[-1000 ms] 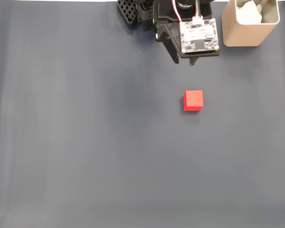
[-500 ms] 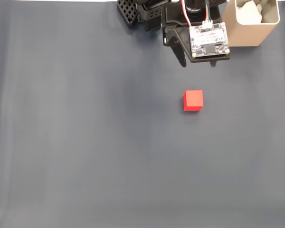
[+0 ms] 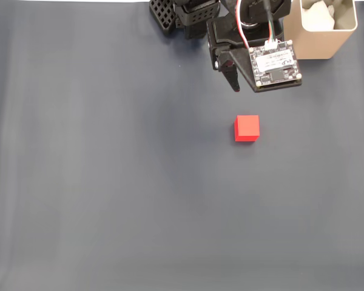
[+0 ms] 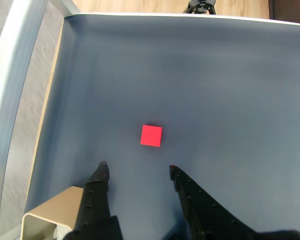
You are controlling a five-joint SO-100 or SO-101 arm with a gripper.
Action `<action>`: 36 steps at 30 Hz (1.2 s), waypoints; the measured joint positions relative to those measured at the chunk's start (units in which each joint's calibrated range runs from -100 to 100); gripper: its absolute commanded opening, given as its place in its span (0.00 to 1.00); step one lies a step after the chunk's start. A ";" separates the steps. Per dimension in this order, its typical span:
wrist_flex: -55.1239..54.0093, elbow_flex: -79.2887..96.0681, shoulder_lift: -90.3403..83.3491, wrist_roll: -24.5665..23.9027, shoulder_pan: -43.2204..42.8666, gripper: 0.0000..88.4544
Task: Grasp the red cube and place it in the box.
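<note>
1. One red cube (image 3: 247,128) lies on the dark counter (image 3: 109,182), right of centre and a little above the middle of the fixed view; in the wrist view it sits near the frame's centre (image 4: 151,135).
2. One box (image 3: 318,27), beige with rounded corners, stands in the upper right corner of the fixed view; its beige rim shows at the lower left of the wrist view (image 4: 47,215).
3. Something pale and whitish shows inside the box; what it is cannot be told.
4. One hand (image 4: 136,171) hangs above the counter, its two fingers spread apart and holding nothing; the cube lies beyond the fingertips, clear of both.
5. In the fixed view the hand (image 3: 246,82) is at the upper centre-right, between cube and box.
</note>
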 measured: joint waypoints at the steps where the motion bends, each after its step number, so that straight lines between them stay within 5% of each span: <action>1: -0.41 0.64 0.00 0.20 0.00 0.39; 36: -19.82 16.12 5.88 2.64 3.76 0.46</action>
